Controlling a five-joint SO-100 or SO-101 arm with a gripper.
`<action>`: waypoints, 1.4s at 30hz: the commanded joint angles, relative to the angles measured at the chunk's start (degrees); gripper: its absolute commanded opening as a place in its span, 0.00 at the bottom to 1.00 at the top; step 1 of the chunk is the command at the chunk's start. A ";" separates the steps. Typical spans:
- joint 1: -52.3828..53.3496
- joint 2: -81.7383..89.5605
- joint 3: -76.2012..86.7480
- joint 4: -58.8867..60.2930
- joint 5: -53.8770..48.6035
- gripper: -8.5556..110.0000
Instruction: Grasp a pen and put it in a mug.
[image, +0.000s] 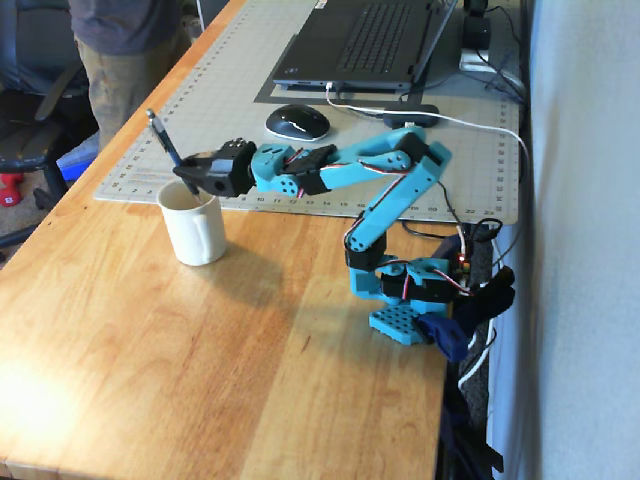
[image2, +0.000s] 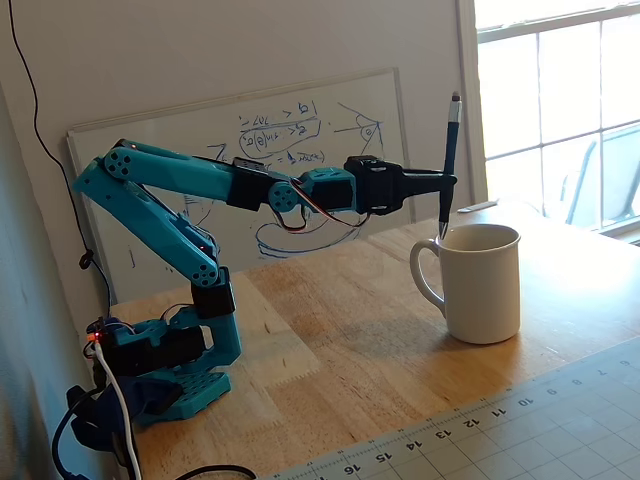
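Observation:
The cream-white mug (image: 196, 228) stands upright on the wooden table; in the other fixed view (image2: 482, 285) its handle points toward the arm. My gripper (image: 188, 172) is shut on the dark pen (image: 163, 138) and holds it nearly upright over the mug. The grip sits on the pen's lower half (image2: 449, 150), where the gripper (image2: 447, 182) reaches out level from the blue arm. The pen's lower tip is at the mug's rim, on the handle side of the opening. I cannot tell whether it touches the mug.
A grey cutting mat (image: 240, 90) lies behind the mug with a mouse (image: 297, 122) and a laptop (image: 360, 45) on it. A person (image: 125, 55) stands at the table's far left edge. A whiteboard (image2: 290, 130) leans on the wall. Cables (image: 470, 125) run by the arm's base (image: 400, 320).

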 joint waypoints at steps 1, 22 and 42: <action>0.62 -1.67 -6.33 -2.02 0.00 0.09; 0.35 -9.93 -4.92 -2.02 -0.88 0.13; -2.90 11.95 -7.38 14.24 -45.35 0.14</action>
